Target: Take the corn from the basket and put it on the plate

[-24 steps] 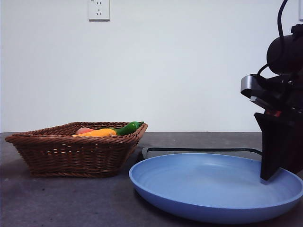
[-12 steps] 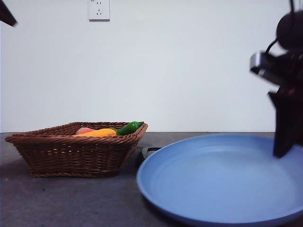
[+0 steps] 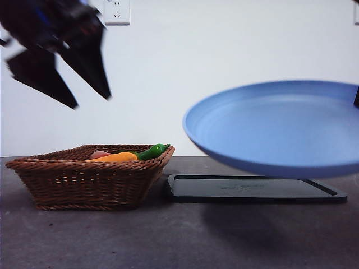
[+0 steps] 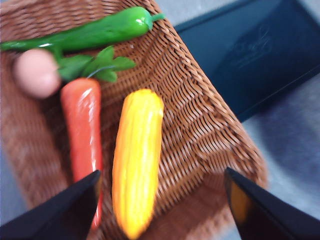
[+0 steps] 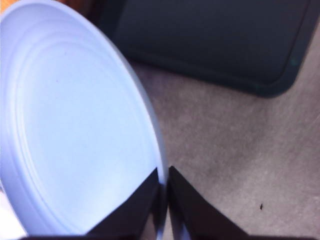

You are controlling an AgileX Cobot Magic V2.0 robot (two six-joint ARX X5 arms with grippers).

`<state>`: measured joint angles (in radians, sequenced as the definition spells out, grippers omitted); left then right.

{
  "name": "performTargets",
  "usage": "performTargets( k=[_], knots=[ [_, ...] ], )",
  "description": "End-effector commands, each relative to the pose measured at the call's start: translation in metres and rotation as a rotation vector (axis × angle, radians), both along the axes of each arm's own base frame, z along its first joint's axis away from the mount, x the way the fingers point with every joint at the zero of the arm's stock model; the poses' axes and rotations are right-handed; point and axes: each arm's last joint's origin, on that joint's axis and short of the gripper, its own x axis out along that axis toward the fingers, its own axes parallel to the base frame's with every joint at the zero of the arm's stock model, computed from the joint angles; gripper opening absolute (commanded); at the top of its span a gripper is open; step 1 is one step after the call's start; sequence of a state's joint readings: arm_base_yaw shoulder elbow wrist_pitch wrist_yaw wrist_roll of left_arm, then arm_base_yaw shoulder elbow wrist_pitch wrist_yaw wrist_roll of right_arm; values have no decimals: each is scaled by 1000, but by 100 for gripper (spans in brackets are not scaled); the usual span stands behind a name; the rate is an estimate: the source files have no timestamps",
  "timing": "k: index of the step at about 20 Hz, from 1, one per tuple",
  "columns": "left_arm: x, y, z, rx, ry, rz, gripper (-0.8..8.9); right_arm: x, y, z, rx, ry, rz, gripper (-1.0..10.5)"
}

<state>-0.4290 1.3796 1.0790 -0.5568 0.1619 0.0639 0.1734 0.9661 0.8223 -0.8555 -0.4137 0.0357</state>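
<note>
Plate [image 3: 275,126] held tilted in the air above the black tray [image 3: 255,188], clear of the tabletop [image 3: 140,235]; right gripper [image 5: 163,187] clamped on its rim. Basket [image 3: 90,175] sits left of the tray. Left gripper [image 4: 162,200] hovers above it, jaws spread apart, empty. Corn [image 4: 136,159] lies inside the basket beside a carrot [image 4: 82,127], near a green pepper [image 4: 90,32] and a peach [image 4: 36,72].

Plain white wall [image 3: 224,56], white power socket [image 3: 117,11] high up, dark grey tabletop [image 3: 140,235]
</note>
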Motion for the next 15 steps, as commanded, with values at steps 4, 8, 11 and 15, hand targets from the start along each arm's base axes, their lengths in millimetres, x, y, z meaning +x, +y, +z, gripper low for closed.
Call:
performTargets(
  k=[4,8,11,15],
  knots=[
    [47,-32,-27,87,55,-70,391,-8,-1,13,29,-38,-25,2],
    [63,-41,-47,135,85,-82,391,-10,-2,13,30,-33,-27,2],
    [69,-45,-59,148,89,-92,391,-10,-2,13,30,-34,-27,2],
    [75,-49,-70,147,85,-95,391,-10,-2,13,30,-34,-27,2]
  ],
)
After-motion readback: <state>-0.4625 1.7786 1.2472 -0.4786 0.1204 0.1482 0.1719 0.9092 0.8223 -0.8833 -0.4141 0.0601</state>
